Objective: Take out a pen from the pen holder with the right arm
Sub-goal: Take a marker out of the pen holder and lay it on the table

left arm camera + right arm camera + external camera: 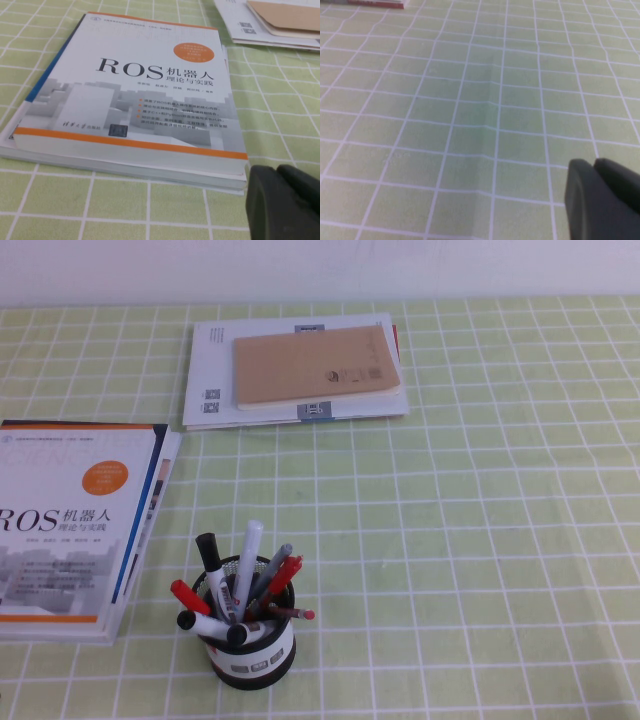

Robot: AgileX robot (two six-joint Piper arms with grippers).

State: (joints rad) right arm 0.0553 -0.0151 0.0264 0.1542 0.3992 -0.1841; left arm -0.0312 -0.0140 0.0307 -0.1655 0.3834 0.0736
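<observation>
Nearest the robot, neither arm reached into the high view. The right gripper [594,167] hung low over bare squares of the green checked tablecloth with white lines [480,540], its dark fingers pressed together on nothing. The holder did not show in its wrist view, so the reach had probably not begun. The jaws would have to part before any pen could be taken. The left gripper [276,172] sat just off the near corner of the book, its fingers meeting at a seam with no gap. It looked parked, since the task belongs to the other arm.

Next out, near the table's front edge and left of centre, stood the black mesh cylindrical pen holder with a white band [250,645]. It was upright and crowded, so its pens fanned outward against the rim. The white marker with a grey cap [247,565] rose highest and nearly vertical. That probably made it the easiest to pinch from above. The black-capped marker [208,550] and the red pens [285,572] leaned to either side of it.

Left of the holder lay the white-and-orange ROS textbook [70,520], flat and apart from it.

Farthest back lay a stack of white printed sheets [210,390] with a tan paper-covered notebook [315,365] on top, well clear of the work.
</observation>
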